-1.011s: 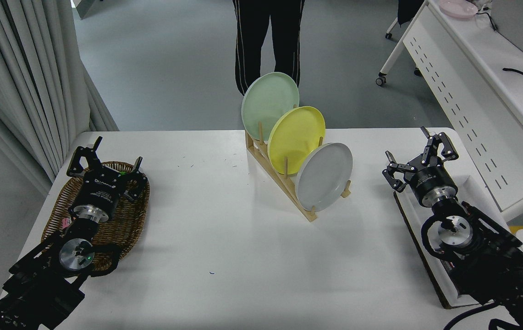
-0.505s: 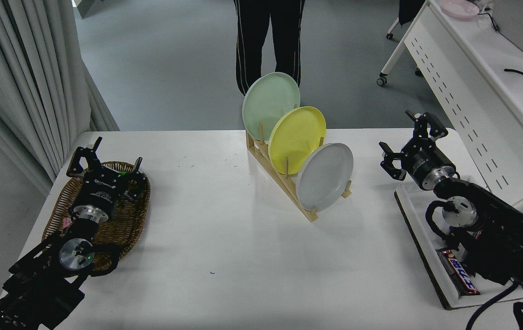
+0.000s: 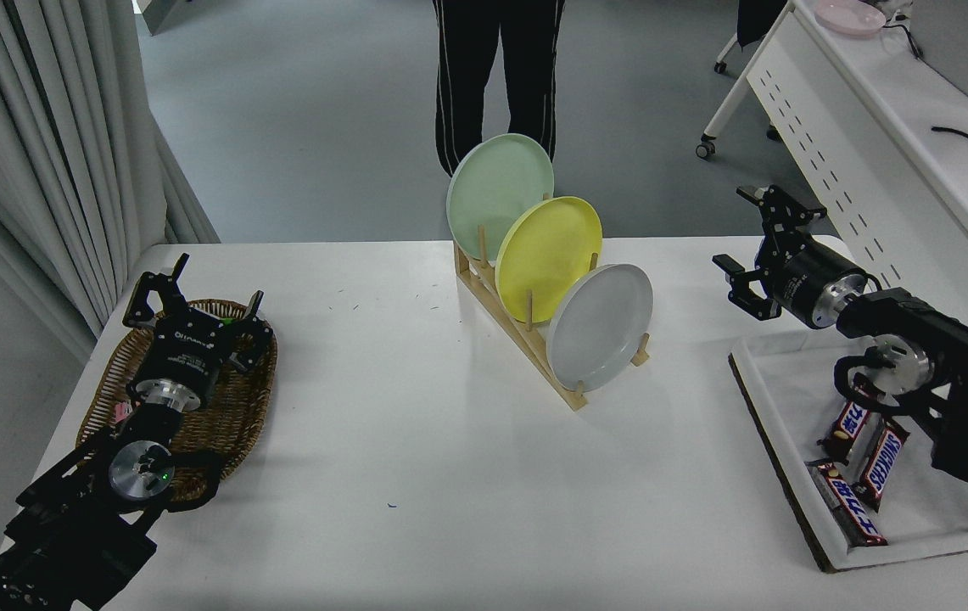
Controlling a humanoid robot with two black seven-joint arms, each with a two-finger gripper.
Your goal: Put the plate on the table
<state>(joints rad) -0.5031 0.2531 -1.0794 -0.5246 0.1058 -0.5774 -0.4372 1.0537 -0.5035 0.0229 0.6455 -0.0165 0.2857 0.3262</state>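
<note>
I see the plate [image 3: 601, 327] upright in the rack [image 3: 526, 333], nearest slot, table [image 3: 416, 475] centre. Tray [image 3: 916, 530] at 4 o'clock holds candy bars [image 3: 861, 462], partly hidden. Right end effector [image 3: 751, 246] spread, empty.

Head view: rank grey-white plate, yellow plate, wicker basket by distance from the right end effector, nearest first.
From the right end effector:
1. Grey-white plate, front rack slot, to its left.
2. Yellow plate, middle slot, farther left.
3. Wicker basket, table's far left, under the parked left end effector.

Right hand [image 3: 746, 246] above the desk [image 3: 416, 475], plate [image 3: 601, 327] in the rack [image 3: 534, 348] to its left, tray [image 3: 789, 407] below-right, left hand [image 3: 195, 301] over the basket [image 3: 229, 407] far left
</note>
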